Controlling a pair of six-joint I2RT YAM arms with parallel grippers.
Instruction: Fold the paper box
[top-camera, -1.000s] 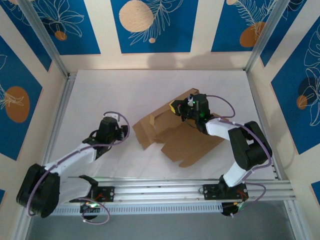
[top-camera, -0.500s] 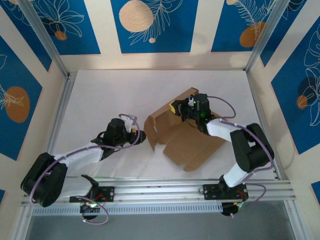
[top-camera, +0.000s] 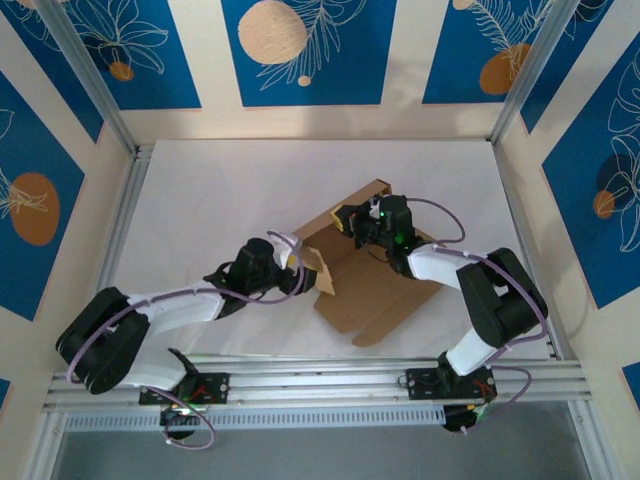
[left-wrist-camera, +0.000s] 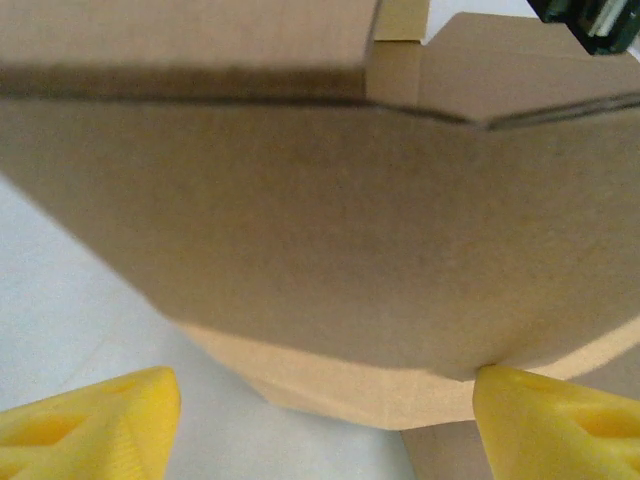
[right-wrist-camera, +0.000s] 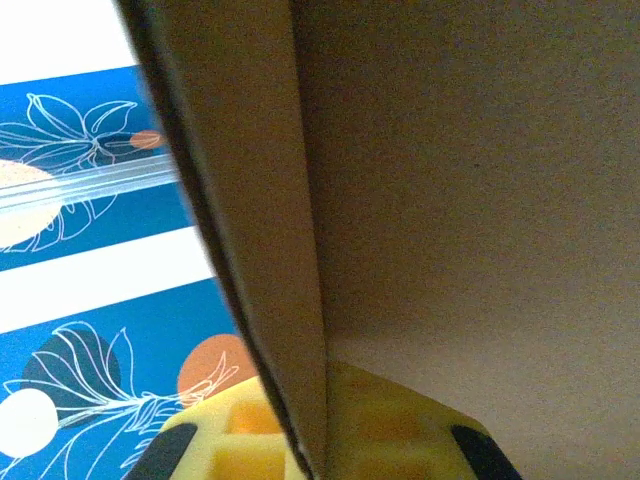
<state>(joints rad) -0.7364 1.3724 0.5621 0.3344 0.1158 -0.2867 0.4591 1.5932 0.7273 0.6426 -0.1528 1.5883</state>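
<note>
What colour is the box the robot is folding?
The box is plain brown, with no print. The left wrist view shows it best.

Top cam above and behind arm bases, looking down on white tabletop; both wrist cams close-up on same brown cardboard paper box.

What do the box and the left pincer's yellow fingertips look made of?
Paper box: brown cardboard, matte and unprinted; cut edges and crease lines show up close. Yellow fingertips: probably plastic, smooth with a slight sheen and lattice-like hollows; possibly printed, the look leaves that open.
</note>
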